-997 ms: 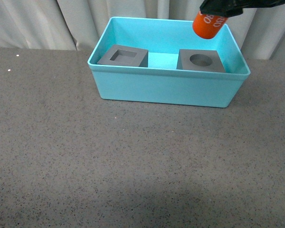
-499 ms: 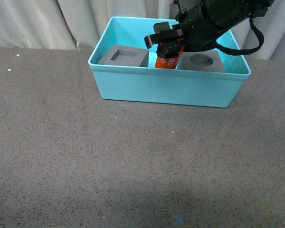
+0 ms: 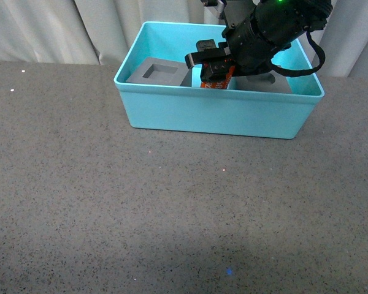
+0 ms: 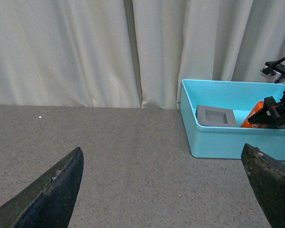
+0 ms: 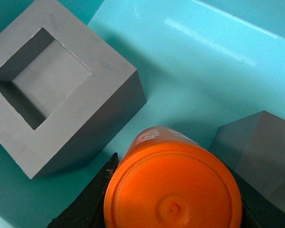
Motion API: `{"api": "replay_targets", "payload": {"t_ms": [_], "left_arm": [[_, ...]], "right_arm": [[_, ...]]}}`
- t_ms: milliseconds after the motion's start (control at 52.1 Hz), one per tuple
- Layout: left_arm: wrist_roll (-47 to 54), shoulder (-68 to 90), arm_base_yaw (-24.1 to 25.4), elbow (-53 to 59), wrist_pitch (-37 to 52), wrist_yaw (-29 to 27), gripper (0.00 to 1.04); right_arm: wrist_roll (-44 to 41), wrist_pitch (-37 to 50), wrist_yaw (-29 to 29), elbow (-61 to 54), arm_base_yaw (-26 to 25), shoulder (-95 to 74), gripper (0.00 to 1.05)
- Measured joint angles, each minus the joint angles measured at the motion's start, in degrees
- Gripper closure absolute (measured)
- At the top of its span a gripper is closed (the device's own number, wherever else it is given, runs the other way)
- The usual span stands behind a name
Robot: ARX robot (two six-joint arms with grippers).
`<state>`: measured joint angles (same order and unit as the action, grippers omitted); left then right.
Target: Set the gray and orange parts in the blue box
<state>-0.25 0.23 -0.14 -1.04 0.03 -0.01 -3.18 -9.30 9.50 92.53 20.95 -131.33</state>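
The blue box [image 3: 214, 116] stands at the table's far side. Inside it, a gray cube with a square recess [image 3: 159, 71] sits on the left, and a second gray cube [image 3: 277, 86] on the right is mostly hidden by my right arm. My right gripper [image 3: 214, 68] reaches down between them, shut on the orange cylinder [image 3: 210, 79], which is tilted. The right wrist view shows the orange cylinder's end face [image 5: 173, 190] between the square-recess cube [image 5: 61, 90] and the other cube [image 5: 261, 147], above the box floor [image 5: 199, 66]. My left gripper [image 4: 161, 151] hangs open over bare table, well short of the box [image 4: 228, 140].
White curtains [image 3: 61, 30] hang close behind the box. The gray speckled table [image 3: 172, 208] stretches in front of and to the left of the box.
My right gripper came down from above the box's back right and moved left, carrying the orange cylinder into the box between the two gray cubes, then sank slightly lower.
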Motion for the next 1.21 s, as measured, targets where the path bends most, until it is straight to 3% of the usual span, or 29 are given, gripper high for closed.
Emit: {"api": "replay_targets", "payload": {"t_ms": [422, 652, 748, 1093, 1208], "left_arm": [[0.0, 0.0, 0.0, 0.0, 0.0, 0.0, 0.07], [0.0, 0.0, 0.0, 0.0, 0.0, 0.0, 0.07], [0.0, 0.0, 0.0, 0.0, 0.0, 0.0, 0.07], [0.0, 0.0, 0.0, 0.0, 0.0, 0.0, 0.07], [0.0, 0.0, 0.0, 0.0, 0.0, 0.0, 0.07]], "right_arm": [[0.1, -3.8, -0.4, 3.8, 1.0, -2.9, 0.6], [-0.2, -2.0, -0.3, 2.8, 1.0, -2.4, 0.27], [0.0, -0.5, -0.3, 0.4, 1.0, -0.3, 0.08], [2.6, 11.3, -2.0, -17.4, -1.6, 17.2, 0.1], [3.0, 15.7, -5.0, -24.5, -2.4, 24.2, 0.1]]}}
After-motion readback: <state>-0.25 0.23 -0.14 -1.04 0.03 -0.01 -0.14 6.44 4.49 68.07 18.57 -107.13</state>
